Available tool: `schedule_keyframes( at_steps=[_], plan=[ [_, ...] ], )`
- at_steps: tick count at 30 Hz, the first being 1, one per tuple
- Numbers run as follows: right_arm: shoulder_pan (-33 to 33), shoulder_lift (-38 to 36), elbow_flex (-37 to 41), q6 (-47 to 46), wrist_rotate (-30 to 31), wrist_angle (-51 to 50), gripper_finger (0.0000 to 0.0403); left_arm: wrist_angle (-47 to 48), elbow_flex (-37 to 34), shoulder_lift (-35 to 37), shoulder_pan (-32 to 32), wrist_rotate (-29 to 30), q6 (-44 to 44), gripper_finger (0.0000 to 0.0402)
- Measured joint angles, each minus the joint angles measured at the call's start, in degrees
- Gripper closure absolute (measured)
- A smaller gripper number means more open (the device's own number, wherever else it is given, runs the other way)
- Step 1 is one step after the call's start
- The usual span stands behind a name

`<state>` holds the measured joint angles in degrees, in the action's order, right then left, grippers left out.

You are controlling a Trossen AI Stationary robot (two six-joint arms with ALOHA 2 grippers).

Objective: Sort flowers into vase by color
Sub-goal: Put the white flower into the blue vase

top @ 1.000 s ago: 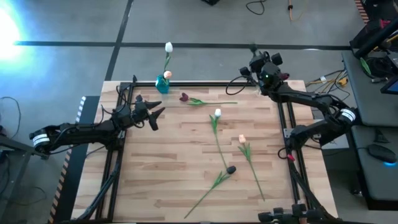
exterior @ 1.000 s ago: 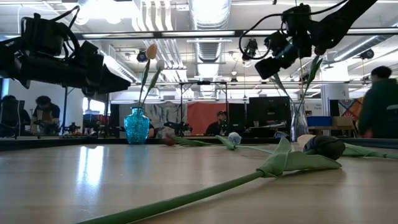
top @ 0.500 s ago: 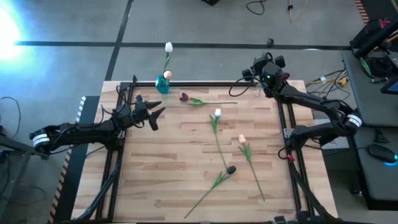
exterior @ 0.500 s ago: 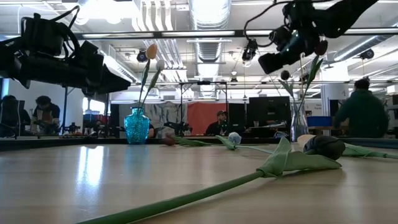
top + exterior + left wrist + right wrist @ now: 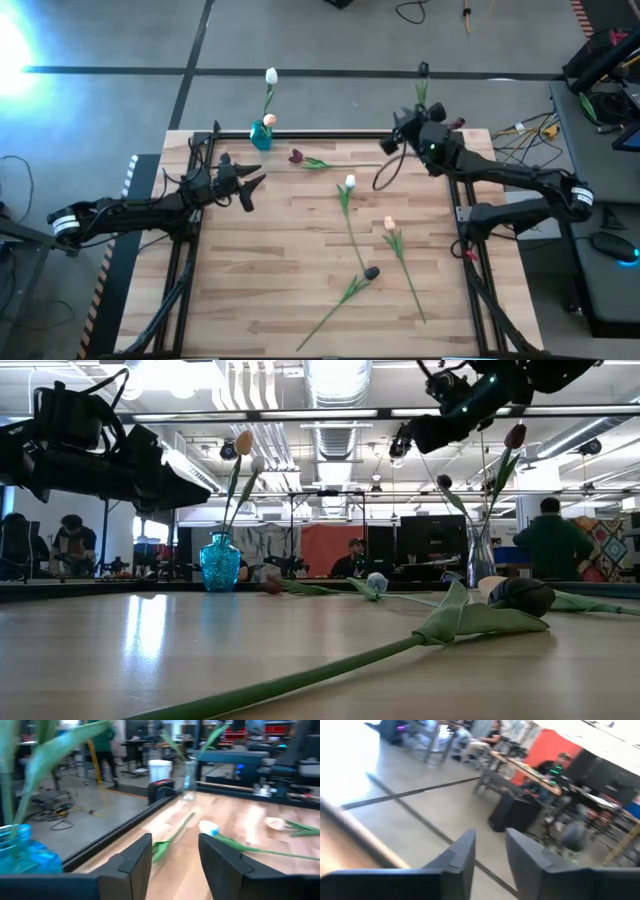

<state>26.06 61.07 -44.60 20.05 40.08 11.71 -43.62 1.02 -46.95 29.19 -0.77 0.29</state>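
Note:
A blue vase [image 5: 262, 133] at the table's far edge holds a white tulip [image 5: 271, 75] and a peach one [image 5: 269, 120]. A clear vase [image 5: 480, 558] at the far right corner holds a black-headed tulip [image 5: 444, 481] and a dark red one [image 5: 516, 435]. Several tulips lie flat on the wood: maroon [image 5: 296, 156], white [image 5: 350, 181], peach [image 5: 389, 224] and black [image 5: 372, 272]. My right gripper [image 5: 393, 143] hangs open and empty in the air beside the clear vase. My left gripper [image 5: 248, 186] waits open above the table's left side.
Black frame rails [image 5: 330, 135] run along the table's far and side edges. The right arm's cable loop [image 5: 383, 176] hangs over the far right part of the table. People sit and stand in the room beyond the far edge.
My right gripper has drawn back from above the clear vase toward the table's near edge, rising slightly and swinging toward the left. The black-headed and dark red tulips stay standing in the clear vase.

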Motion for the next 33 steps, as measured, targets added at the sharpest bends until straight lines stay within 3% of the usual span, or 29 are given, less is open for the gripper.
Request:
schedule_keyframes(
  at_steps=[6,14,23,33],
  plan=[
    [-8.36,0.82,0.0,-0.15,-0.03,-2.14,0.0386,0.0,0.0,0.02,0.0,-1.89,0.07,0.0312],
    [-16.98,0.87,0.0,-5.82,-0.09,-3.63,0.039,0.11,-0.04,-0.01,0.0,-5.0,0.25,0.0396],
    [-19.56,1.82,0.0,-28.75,-11.18,-17.17,0.039,0.0,-0.07,-0.19,-0.02,-10.59,-1.31,0.0401],
    [-21.87,11.26,0.0,-38.99,-12.64,-18.8,0.037,-0.17,-0.09,-4.2,0.0,-10.62,-1.06,0.0401]
  ],
)
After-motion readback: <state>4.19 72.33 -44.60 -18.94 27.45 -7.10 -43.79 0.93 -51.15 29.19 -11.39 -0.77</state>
